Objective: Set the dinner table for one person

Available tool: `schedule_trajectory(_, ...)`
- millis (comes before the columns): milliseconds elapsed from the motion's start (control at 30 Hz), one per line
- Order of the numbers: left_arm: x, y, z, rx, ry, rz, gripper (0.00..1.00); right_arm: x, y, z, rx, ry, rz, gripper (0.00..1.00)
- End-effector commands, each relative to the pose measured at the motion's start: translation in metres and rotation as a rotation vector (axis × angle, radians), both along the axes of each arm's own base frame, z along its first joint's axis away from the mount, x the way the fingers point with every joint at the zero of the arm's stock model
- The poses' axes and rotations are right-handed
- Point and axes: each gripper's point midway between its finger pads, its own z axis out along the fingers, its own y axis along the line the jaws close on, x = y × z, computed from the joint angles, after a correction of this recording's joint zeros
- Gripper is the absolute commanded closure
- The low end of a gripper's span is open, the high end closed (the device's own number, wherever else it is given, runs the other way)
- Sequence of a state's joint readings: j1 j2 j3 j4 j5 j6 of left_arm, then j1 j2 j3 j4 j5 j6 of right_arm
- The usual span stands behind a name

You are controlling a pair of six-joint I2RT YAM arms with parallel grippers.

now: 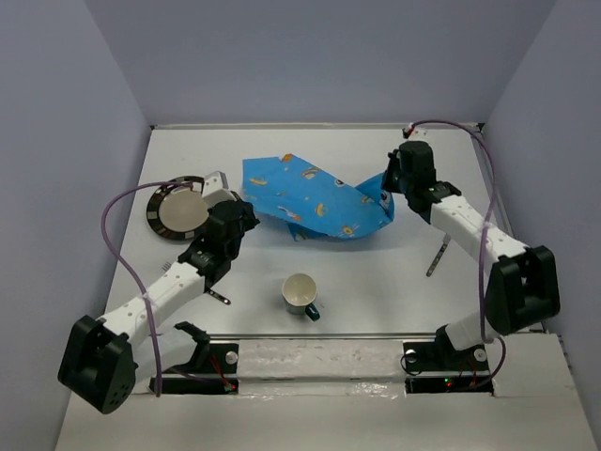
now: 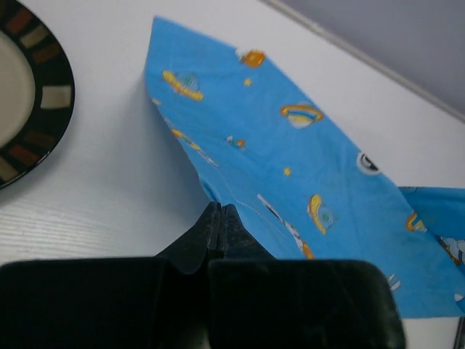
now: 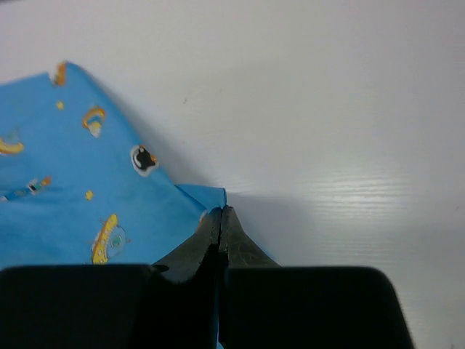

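Above the white dinner table [image 1: 376,282] my grippers hold up a blue cartoon-patterned placemat [image 1: 315,199], which hangs partly folded at the middle back. My left gripper [image 1: 250,218] is shut on the placemat's left edge; the left wrist view shows the fingers pressed together [image 2: 220,207] at the cloth [image 2: 290,167]. My right gripper [image 1: 383,188] is shut on the placemat's right corner; the right wrist view shows the closed tips [image 3: 220,211] pinching the cloth [image 3: 73,189]. A dark-rimmed plate [image 1: 155,211] sits left of the placemat and also shows in the left wrist view [image 2: 58,94].
A white cup [image 1: 300,293] with a dark handle stands at the near middle. One utensil [image 1: 437,256] lies at the right by my right arm. Another utensil [image 1: 219,298] lies under my left arm. Grey walls enclose the table on three sides.
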State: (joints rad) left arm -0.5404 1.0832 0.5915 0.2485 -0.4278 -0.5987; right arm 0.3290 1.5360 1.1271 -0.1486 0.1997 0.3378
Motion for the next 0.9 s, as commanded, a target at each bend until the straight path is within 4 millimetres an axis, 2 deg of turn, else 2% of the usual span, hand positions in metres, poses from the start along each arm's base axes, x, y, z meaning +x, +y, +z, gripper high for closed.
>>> schedule_trajectory(0, 0.005, 0.015, 0.077, -0.062, -0.174, 0.051, 1.0, -0.004, -0.007, 0.087, 0.055, -0.227, -0.04, 1.0)
schedule_trajectory(33, 0.006, 0.019, 0.102, -0.081, -0.222, 0.059, 1.0, -0.011, -0.01, 0.106, 0.07, -0.264, -0.043, 1.0)
schedule_trajectory(133, 0.005, 0.026, 0.141, -0.103, -0.295, 0.057, 1.0, -0.024, -0.015, 0.145, 0.096, -0.345, -0.046, 1.0)
schedule_trajectory(167, 0.005, 0.028, 0.166, -0.11, -0.338, 0.054, 1.0, -0.034, -0.021, 0.167, 0.107, -0.392, -0.057, 1.0)
schedule_trajectory(233, 0.006, 0.034, 0.186, -0.109, -0.365, 0.053, 1.0, -0.044, -0.031, 0.197, 0.105, -0.461, -0.083, 1.0)
schedule_trajectory(267, 0.006, 0.036, 0.205, -0.111, -0.4, 0.053, 1.0, -0.054, -0.037, 0.216, 0.112, -0.505, -0.095, 1.0)
schedule_trajectory(333, 0.012, 0.038, 0.217, -0.108, -0.416, 0.056, 1.0, -0.059, -0.043, 0.237, 0.105, -0.549, -0.109, 1.0)
schedule_trajectory(367, 0.014, 0.038, 0.23, -0.117, -0.44, 0.056, 1.0, -0.058, -0.044, 0.242, 0.103, -0.56, -0.116, 1.0)
schedule_trajectory(433, 0.02, 0.032, 0.24, -0.142, -0.454, 0.021, 1.0, -0.046, -0.047, 0.238, 0.064, -0.545, -0.145, 1.0)
schedule_trajectory(467, 0.028, 0.026, 0.253, -0.158, -0.471, 0.002, 1.0, -0.04, -0.048, 0.245, 0.059, -0.557, -0.156, 1.0)
schedule_trajectory(500, 0.033, 0.021, 0.258, -0.161, -0.47, -0.012, 1.0, -0.026, -0.046, 0.234, 0.021, -0.534, -0.161, 1.0)
schedule_trajectory(533, 0.038, 0.019, 0.264, -0.153, -0.475, -0.019, 1.0, -0.018, -0.054, 0.234, 0.008, -0.531, -0.188, 1.0)
schedule_trajectory(567, 0.049, 0.017, 0.273, -0.143, -0.479, -0.014, 1.0, -0.013, -0.058, 0.245, 0.016, -0.55, -0.199, 1.0)
schedule_trajectory(600, 0.056, 0.018, 0.275, -0.131, -0.479, -0.007, 1.0, 0.0, -0.061, 0.241, 0.023, -0.546, -0.206, 1.0)
schedule_trajectory(633, 0.063, 0.021, 0.28, -0.114, -0.483, 0.001, 1.0, 0.011, -0.072, 0.246, 0.039, -0.559, -0.205, 1.0)
schedule_trajectory(700, 0.086, 0.034, 0.294, -0.092, -0.488, 0.031, 1.0, 0.028, -0.079, 0.254, 0.052, -0.562, -0.207, 1.0)
schedule_trajectory(733, 0.093, 0.036, 0.301, -0.086, -0.492, 0.021, 1.0, 0.033, -0.084, 0.283, 0.061, -0.617, -0.215, 1.0)
schedule_trajectory(767, 0.107, 0.046, 0.315, -0.069, -0.5, 0.044, 1.0, 0.047, -0.09, 0.276, 0.043, -0.587, -0.229, 1.0)
schedule_trajectory(800, 0.113, 0.047, 0.321, -0.064, -0.502, 0.034, 1.0, 0.046, -0.091, 0.308, 0.044, -0.643, -0.227, 1.0)
schedule_trajectory(867, 0.127, 0.051, 0.34, -0.053, -0.513, 0.036, 1.0, 0.057, -0.101, 0.316, 0.023, -0.652, -0.252, 1.0)
